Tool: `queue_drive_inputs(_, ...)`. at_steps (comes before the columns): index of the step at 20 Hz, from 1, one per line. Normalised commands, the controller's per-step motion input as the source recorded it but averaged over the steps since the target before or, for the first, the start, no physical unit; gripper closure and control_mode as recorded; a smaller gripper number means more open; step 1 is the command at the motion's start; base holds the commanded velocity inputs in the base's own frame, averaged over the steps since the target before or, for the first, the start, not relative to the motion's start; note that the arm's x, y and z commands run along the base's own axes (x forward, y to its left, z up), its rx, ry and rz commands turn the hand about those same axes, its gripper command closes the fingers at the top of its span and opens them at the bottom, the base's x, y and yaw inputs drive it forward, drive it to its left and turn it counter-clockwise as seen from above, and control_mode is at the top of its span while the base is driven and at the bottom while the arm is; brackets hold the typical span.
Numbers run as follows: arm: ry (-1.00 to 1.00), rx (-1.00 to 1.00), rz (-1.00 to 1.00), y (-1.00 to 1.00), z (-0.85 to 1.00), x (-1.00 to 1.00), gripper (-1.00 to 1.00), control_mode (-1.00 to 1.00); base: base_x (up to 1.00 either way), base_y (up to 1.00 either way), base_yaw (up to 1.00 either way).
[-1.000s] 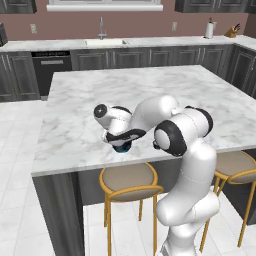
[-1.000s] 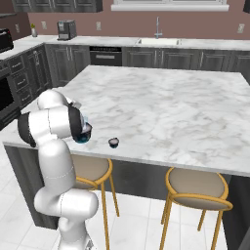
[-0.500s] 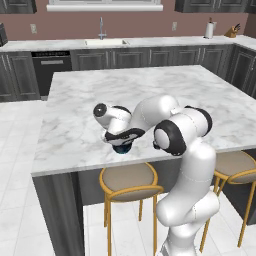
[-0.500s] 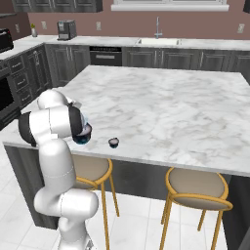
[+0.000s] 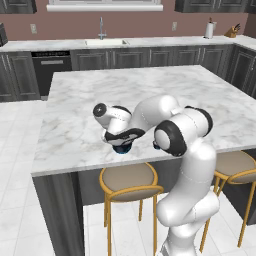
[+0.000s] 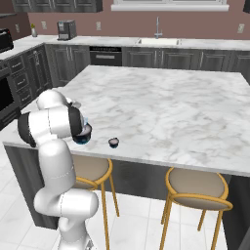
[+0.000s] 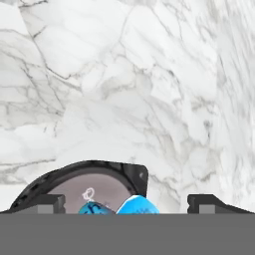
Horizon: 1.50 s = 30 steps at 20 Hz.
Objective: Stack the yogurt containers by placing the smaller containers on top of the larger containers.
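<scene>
Near the front edge of the marble island (image 6: 161,105), the gripper (image 7: 127,201) hangs low over the wide dark cup (image 7: 79,184), with the translucent light-blue cup (image 7: 139,205) sitting on its pale top directly between the finger tips, at about 6 o'clock in the hand view. Its jaws stand wide, one tip far out to each side, and appear to clasp nothing. The tiny dark cup (image 6: 114,142) stands apart on the counter at roughly 3 o'clock from that stack in the right base view, so the next reach probably goes sideways along the counter edge.
</scene>
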Motion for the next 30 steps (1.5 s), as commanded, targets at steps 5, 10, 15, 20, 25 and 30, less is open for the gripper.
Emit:
queue_drive_inputs(5, 0.00, 0.03, 0.00, 0.00, 0.29, -0.11, -1.00, -1.00, 0.00, 0.00, 0.00)
queue_drive_inputs(10, 0.00, 0.10, 0.00, -0.01, 0.43, -0.15, -1.00, -1.00, 0.00, 0.00, 0.00)
queue_drive_inputs(15, 0.00, 0.14, 0.00, -0.07, 0.54, -0.18, -1.00, -1.00, 0.00, 0.00, 0.00)
queue_drive_inputs(20, 0.00, 0.15, -0.01, -0.21, 0.56, -0.23, -1.00, -1.00, 0.00, 0.00, 0.00)
queue_drive_inputs(25, -0.02, 0.16, -0.02, -0.35, 0.50, -0.33, -1.00, -1.00, 0.00, 0.00, 0.00)
queue_drive_inputs(30, -0.01, 0.18, -0.03, -0.45, 0.41, -0.41, -1.00, -1.00, 0.00, 0.00, 0.00)
